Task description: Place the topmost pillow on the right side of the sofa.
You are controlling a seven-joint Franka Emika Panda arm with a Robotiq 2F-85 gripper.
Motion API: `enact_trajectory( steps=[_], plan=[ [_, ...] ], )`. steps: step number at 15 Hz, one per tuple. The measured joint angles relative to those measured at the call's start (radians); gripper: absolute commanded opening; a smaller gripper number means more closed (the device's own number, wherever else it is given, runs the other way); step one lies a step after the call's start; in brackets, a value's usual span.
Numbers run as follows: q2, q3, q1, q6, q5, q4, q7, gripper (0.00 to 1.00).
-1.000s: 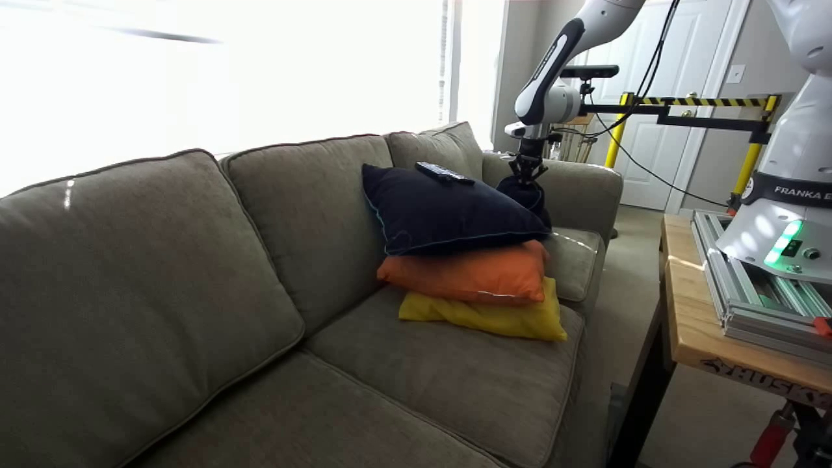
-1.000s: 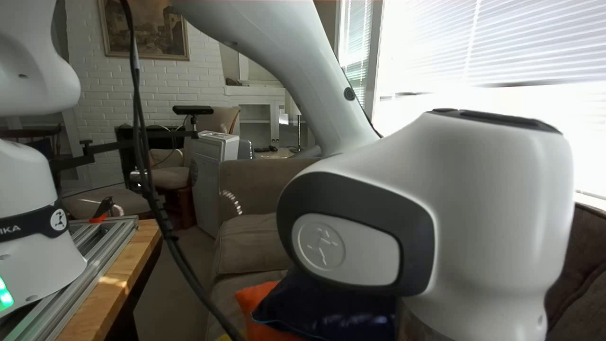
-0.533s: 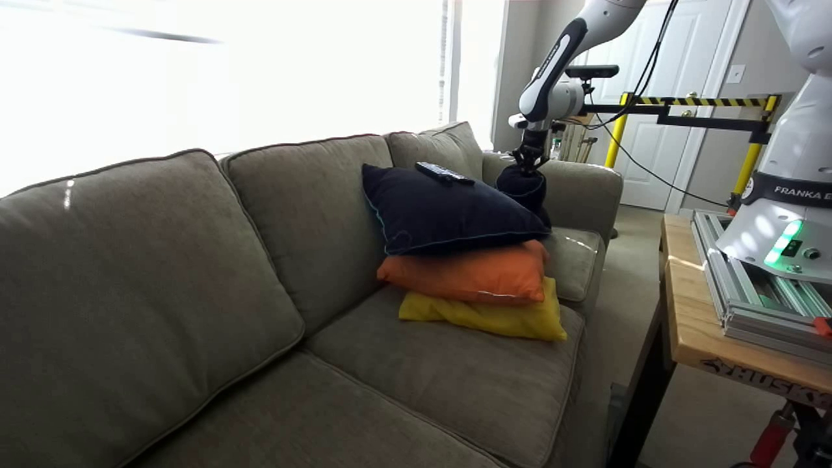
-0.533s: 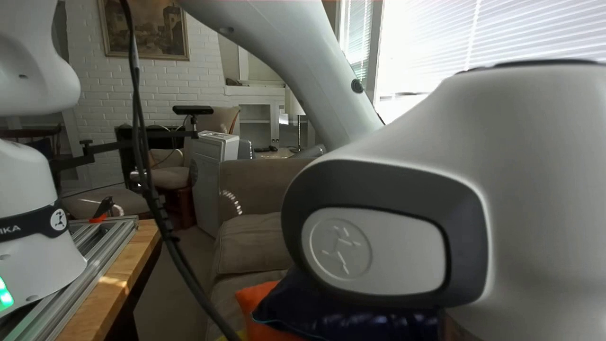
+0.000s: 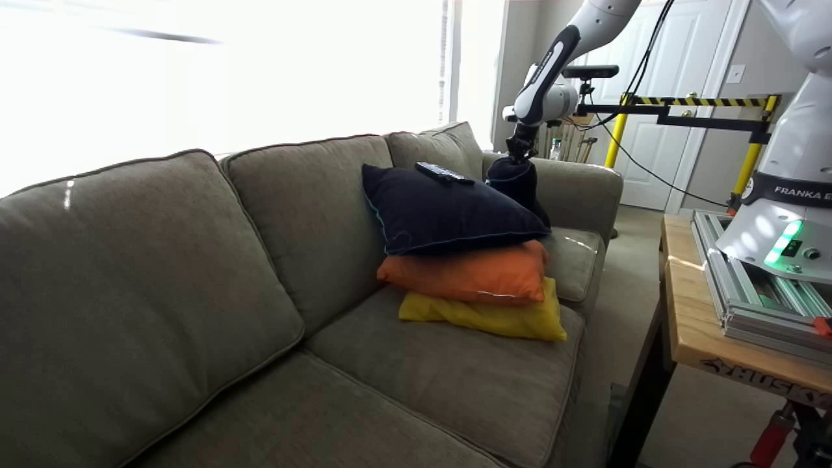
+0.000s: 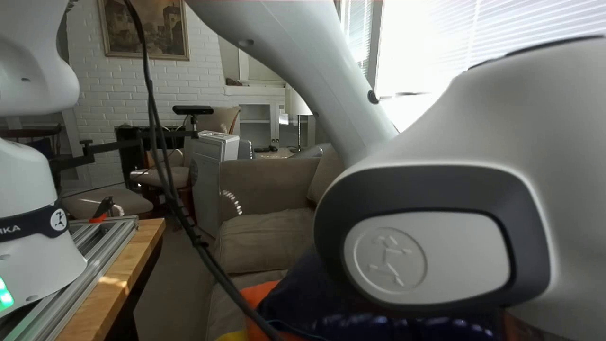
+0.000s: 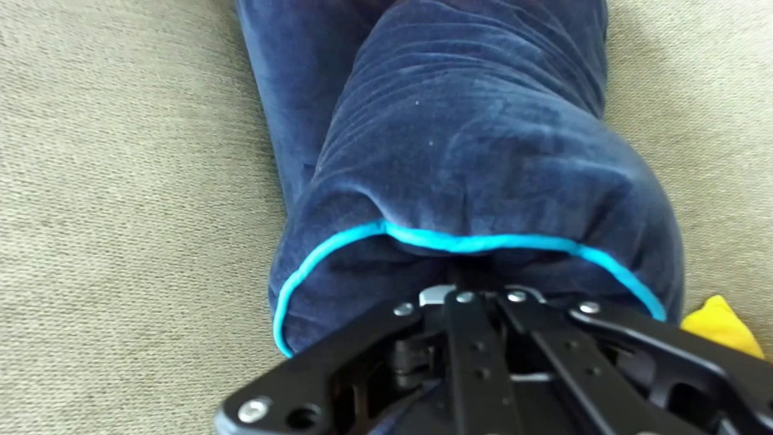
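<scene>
My gripper (image 5: 519,159) is shut on the upper edge of the topmost pillow (image 5: 515,183), dark navy with bright blue piping. In the wrist view, the gripper (image 7: 483,284) has its fingertips buried in a fold of this pillow (image 7: 483,151). It stands bunched up at the padded-arm end of the grey-taupe sofa (image 5: 403,383). A near-identical navy pillow (image 5: 448,218) partly hides its lower part. In an exterior view, the arm covers the gripper, and I cannot tell which pillow the navy fabric (image 6: 303,289) belongs to.
Under the second navy pillow lie an orange pillow (image 5: 468,276) and a yellow pillow (image 5: 487,316). A remote control (image 5: 443,173) rests on that navy pillow. Close beside stand the sofa's backrest cushion (image 5: 312,214) and padded arm (image 5: 578,195). A wooden table (image 5: 689,305) carries the robot.
The gripper and the gripped pillow edge have shifted slightly upward and toward the backrest. The arm has swung with them; the stacked pillows and remote have stayed put.
</scene>
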State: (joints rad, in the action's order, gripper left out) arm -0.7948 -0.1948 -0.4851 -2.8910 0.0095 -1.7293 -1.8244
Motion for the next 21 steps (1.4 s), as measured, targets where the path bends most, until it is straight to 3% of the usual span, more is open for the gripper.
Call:
enact_trajectory(
  steps=[2, 11, 16, 21],
  plan=[
    [-0.023, -0.019, 0.020, -0.032, -0.007, 0.027, 0.095, 0.33],
    [-0.098, -0.032, 0.067, -0.128, -0.015, 0.128, 0.540, 0.96],
    [-0.097, 0.012, 0.063, -0.136, -0.018, 0.136, 0.695, 1.00],
    [-0.064, 0.124, 0.017, -0.130, -0.018, 0.134, 0.779, 1.00]
  ],
)
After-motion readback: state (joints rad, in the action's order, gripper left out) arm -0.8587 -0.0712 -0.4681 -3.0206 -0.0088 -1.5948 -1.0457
